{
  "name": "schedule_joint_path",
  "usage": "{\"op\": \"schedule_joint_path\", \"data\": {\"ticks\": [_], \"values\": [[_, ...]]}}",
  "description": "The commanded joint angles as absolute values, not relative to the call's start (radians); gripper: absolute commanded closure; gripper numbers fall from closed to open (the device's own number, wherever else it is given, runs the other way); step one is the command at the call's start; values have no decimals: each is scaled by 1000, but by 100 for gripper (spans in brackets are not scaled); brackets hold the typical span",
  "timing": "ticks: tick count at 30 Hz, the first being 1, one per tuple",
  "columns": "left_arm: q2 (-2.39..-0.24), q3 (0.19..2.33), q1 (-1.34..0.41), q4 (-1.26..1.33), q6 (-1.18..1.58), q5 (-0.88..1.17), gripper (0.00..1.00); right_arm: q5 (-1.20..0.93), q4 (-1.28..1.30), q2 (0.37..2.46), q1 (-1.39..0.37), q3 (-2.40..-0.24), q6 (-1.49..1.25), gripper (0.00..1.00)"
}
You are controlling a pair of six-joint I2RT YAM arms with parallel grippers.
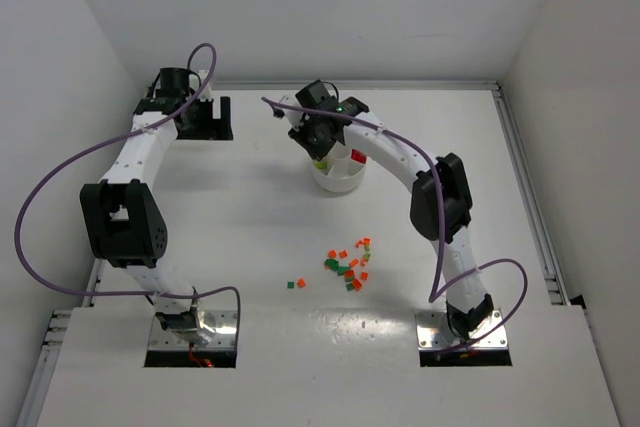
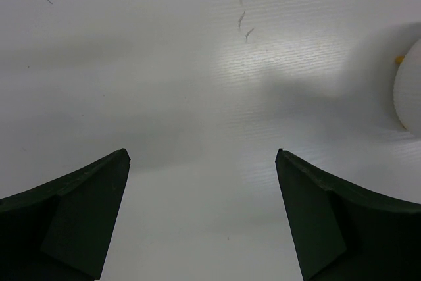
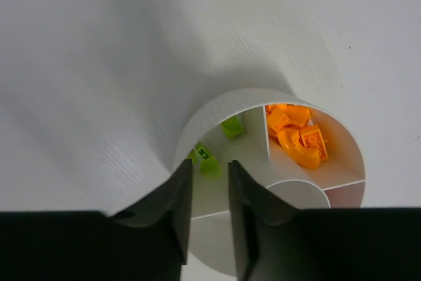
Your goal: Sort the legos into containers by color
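Note:
The low round white dish (image 1: 340, 183) stands at mid-table, and my right gripper (image 1: 320, 144) hangs directly over it. In the right wrist view its jaws (image 3: 210, 166) stand slightly apart with nothing between them, above a wedge holding a few green legos (image 3: 231, 126). One green brick (image 3: 209, 160) lies just beyond the fingertips. The neighbouring wedge is filled with orange legos (image 3: 299, 137) beside the central hub (image 3: 299, 195). Loose red, orange and green legos (image 1: 350, 265) are scattered on the table nearer the arm bases. My left gripper (image 1: 205, 117) is wide open over bare table at the back left.
The dish's rim (image 2: 411, 90) shows at the right edge of the left wrist view. A purple cable loops from each arm. White walls enclose the table at the back and both sides. Two stray bricks (image 1: 296, 284) lie left of the loose pile.

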State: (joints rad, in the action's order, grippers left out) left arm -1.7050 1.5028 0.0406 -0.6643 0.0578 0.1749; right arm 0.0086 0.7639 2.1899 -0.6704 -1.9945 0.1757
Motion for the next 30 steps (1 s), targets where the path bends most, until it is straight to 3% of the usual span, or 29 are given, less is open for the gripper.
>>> {"op": "schedule_joint_path", "data": {"ticks": [1, 7, 11, 15, 20, 30], "values": [[-1704, 1532, 46, -661, 67, 183, 0, 14, 747, 2169, -669, -1973, 167, 68], [-1713, 1542, 46, -661, 67, 183, 0, 14, 747, 2149, -660, -1973, 167, 61], [-1713, 1551, 46, -661, 67, 183, 0, 2, 759, 2053, -660, -1935, 167, 64], [-1694, 1551, 46, -670, 58, 173, 0, -23, 782, 1827, -650, -1693, 176, 72], [-1694, 1551, 46, -670, 58, 182, 0, -61, 773, 1612, -629, -1297, 166, 73], [-1723, 1580, 46, -670, 67, 210, 0, -190, 686, 1460, -607, -977, 74, 70]]}}
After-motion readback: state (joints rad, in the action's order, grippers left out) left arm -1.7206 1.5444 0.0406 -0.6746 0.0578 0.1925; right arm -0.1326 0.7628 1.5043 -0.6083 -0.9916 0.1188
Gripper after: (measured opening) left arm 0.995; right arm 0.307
